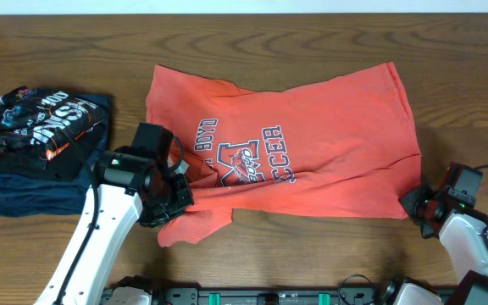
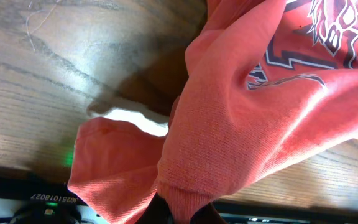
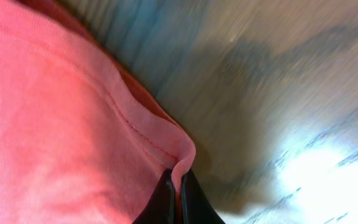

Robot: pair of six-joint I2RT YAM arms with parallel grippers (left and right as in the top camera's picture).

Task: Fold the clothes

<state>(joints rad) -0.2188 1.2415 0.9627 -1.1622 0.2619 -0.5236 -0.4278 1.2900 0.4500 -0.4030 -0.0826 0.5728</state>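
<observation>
T-shirt [image 1: 329, 135], a soft orange-red cotton knit with dark, white-edged block lettering, lies rumpled across the middle of the wood-grain table [image 1: 312, 42], its near edge bunched into ridges. The left gripper [image 1: 180, 202] pinches a thick gathered fold at the near left corner. The right gripper [image 1: 415, 203] is clamped on the stitched hem at the near right corner. Dark folded garments [image 1: 41, 152] sit stacked at the left.

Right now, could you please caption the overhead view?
Left hand and right hand grip the orange T-shirt on the wooden table.
</observation>
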